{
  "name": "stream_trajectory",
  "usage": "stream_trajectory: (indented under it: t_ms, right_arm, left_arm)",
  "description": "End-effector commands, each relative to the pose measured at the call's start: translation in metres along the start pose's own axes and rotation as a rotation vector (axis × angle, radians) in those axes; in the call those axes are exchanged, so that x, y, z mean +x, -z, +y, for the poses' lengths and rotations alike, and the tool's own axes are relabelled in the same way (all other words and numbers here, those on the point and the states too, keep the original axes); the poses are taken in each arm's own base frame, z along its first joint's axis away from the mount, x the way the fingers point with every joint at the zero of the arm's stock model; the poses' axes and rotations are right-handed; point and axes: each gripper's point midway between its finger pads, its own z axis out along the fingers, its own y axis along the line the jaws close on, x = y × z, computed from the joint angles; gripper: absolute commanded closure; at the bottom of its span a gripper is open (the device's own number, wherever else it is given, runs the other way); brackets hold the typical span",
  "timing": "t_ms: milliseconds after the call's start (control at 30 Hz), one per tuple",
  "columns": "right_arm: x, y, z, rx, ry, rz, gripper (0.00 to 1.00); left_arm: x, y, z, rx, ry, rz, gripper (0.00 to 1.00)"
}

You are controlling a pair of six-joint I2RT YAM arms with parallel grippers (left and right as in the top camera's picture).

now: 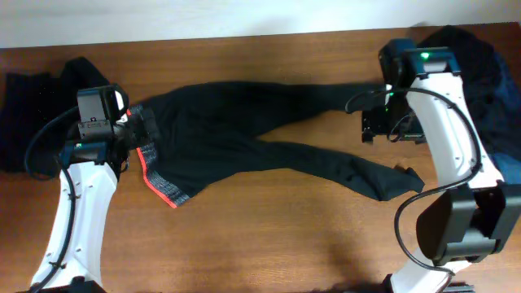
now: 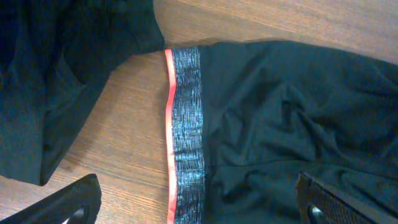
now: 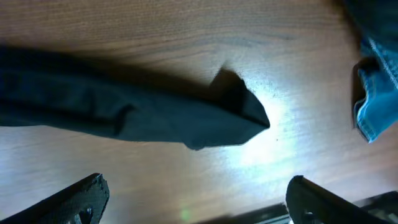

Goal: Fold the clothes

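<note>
A pair of black trousers (image 1: 220, 134) lies spread across the wooden worktop (image 1: 269, 244), its red-and-grey waistband (image 2: 186, 124) toward the robot's left and both legs running off to the right. The left end effector (image 2: 196, 199) hovers over that waistband with jaws wide and nothing between them. The right end effector (image 3: 196, 190), equally wide and empty, hangs high above the lower leg's cuff (image 3: 236, 118).

The legs splay in a narrow V — the lower cuff (image 1: 395, 185) sits well apart from the upper one — so the step in hand looks to be laying one leg over the other. Done well, that would call for a low pinch at the cuff's end, taking both layers of cloth, with the waistband pinned or lifted in time so the seat does not bunch. The wrinkles near the band want smoothing first.

Other garments sit at the edges: a dark heap (image 1: 37, 106) at far left, and a dark pile (image 1: 480, 57) with blue denim (image 3: 373, 106) at right. No basket, bin or box is in view — nothing holds the clothes but the worktop.
</note>
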Motion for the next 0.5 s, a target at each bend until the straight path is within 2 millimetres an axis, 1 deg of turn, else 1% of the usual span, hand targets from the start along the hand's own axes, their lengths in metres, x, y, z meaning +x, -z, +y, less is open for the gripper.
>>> stream_trajectory:
  t_ms: [0, 33, 133, 233, 333, 467]
  right_arm:
    - [-0.003, -0.006, -0.002, 0.06, 0.035, -0.016, 0.07]
    - [-0.004, -0.007, -0.001, 0.058, 0.033, -0.022, 0.1]
    - [-0.008, -0.014, 0.002, 0.053, 0.031, -0.032, 0.12]
    - [-0.007, -0.026, 0.006, 0.041, 0.031, -0.027, 0.13]
    - [0.001, -0.039, 0.018, -0.014, 0.011, 0.01, 0.12]
    - [0.016, -0.05, 0.035, -0.104, -0.036, 0.077, 0.12]
  left_arm:
    - [-0.002, -0.001, -0.003, 0.013, -0.018, 0.0, 0.01]
    - [-0.002, -0.001, -0.003, 0.012, -0.018, 0.0, 0.01]
    - [-0.002, -0.001, -0.003, 0.012, -0.018, 0.002, 0.01]
    - [0.0, -0.001, -0.003, 0.011, -0.018, 0.009, 0.01]
    - [0.003, -0.001, -0.002, 0.009, -0.019, 0.018, 0.01]
    - [0.003, -0.001, -0.002, 0.009, -0.019, 0.018, 0.01]
